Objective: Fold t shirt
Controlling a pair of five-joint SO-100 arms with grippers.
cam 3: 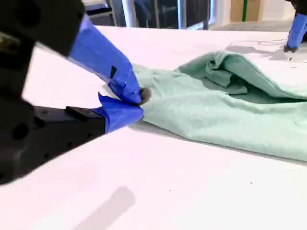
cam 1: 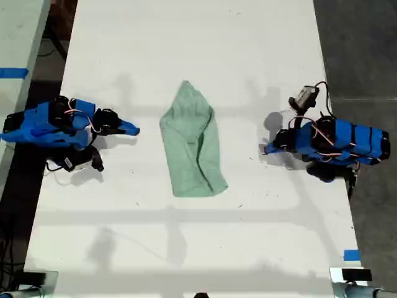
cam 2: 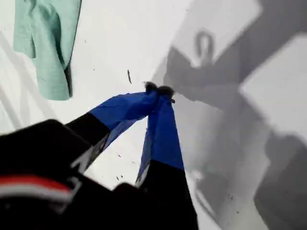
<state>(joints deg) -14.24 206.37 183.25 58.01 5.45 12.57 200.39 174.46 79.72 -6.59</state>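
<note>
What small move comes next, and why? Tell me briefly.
Probably open my second gripper and ease it onto the near edge of the shirt: its jaws are shut beside that edge, holding nothing; my first gripper sits shut farther off.

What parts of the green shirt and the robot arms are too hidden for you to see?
- Underside and inner layers of the t shirt: covered by its own folds in every view.
- Whether my second gripper pinches the cloth edge: its tips block that spot in the second wrist view.
- The shirt's tiny dark mark: too small to read in the exterior view.
- Most of the shirt in the first wrist view: cut off by the edge.
</note>
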